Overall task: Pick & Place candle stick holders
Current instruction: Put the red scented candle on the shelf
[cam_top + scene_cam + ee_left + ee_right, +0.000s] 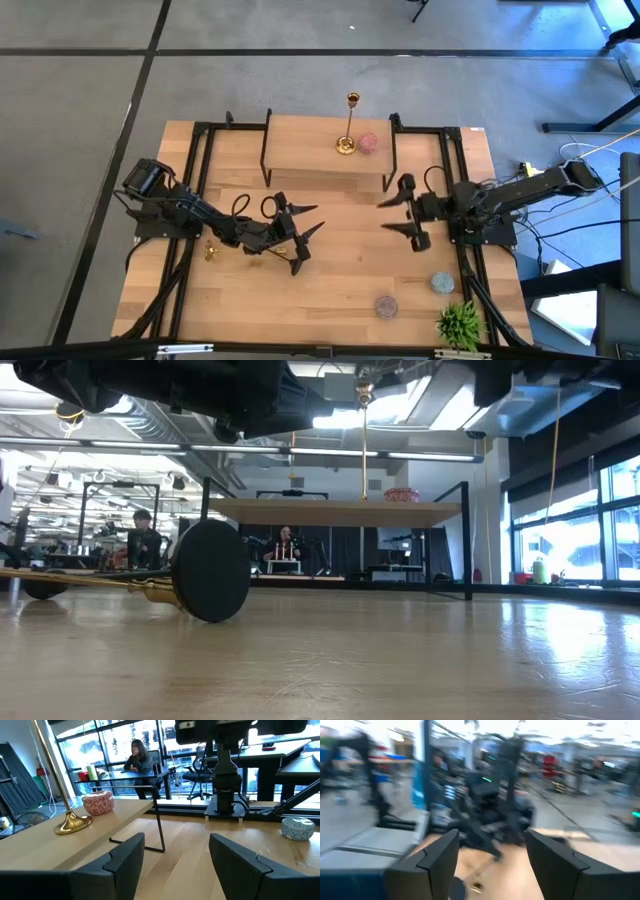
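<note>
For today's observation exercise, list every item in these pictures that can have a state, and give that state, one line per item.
Gold candle stick holder on shelf: upright, beside the pink tin.
Gold candle stick holder on table: lying on its side.
Left gripper: open, empty, above the table.
Right gripper: open, empty.
Green plant: upright at the table corner.
Pale tin: lid on.

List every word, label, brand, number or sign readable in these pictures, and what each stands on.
None can be read.
Pink tin on the raised shelf: patterned, no legible text.
Grey tin on the table: patterned, no legible lettering.
Gold candle stick holder: plain metal, no marking.
Room beyond: any signs too blurred.
</note>
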Available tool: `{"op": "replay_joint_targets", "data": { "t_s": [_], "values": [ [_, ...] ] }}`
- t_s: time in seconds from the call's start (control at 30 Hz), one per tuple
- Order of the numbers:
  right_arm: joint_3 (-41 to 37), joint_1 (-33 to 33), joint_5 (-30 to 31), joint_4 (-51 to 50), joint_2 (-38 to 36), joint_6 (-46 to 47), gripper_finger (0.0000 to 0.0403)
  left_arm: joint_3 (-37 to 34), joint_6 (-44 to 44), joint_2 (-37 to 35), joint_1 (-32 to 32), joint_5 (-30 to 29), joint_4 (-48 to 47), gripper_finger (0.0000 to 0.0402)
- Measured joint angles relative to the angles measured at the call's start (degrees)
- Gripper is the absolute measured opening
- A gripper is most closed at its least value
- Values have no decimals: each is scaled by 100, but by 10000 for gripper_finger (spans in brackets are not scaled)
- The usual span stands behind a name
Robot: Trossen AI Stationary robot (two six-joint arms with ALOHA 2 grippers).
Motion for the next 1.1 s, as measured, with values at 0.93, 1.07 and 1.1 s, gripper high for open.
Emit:
{"op": "replay_joint_targets", "data": {
  "t_s": [0.93,1.07,1.1],
  "values": [
    [1237,397,-1971,-1001,1580,737,248,0,-78,-1,0,1,-77,221],
    [1552,540,-1972,-1559,1889,623,248,0,-147,-1,0,1,-155,221],
    [1619,578,-1975,-1668,1961,581,248,0,-149,-2,0,2,-165,221]
  ]
}}
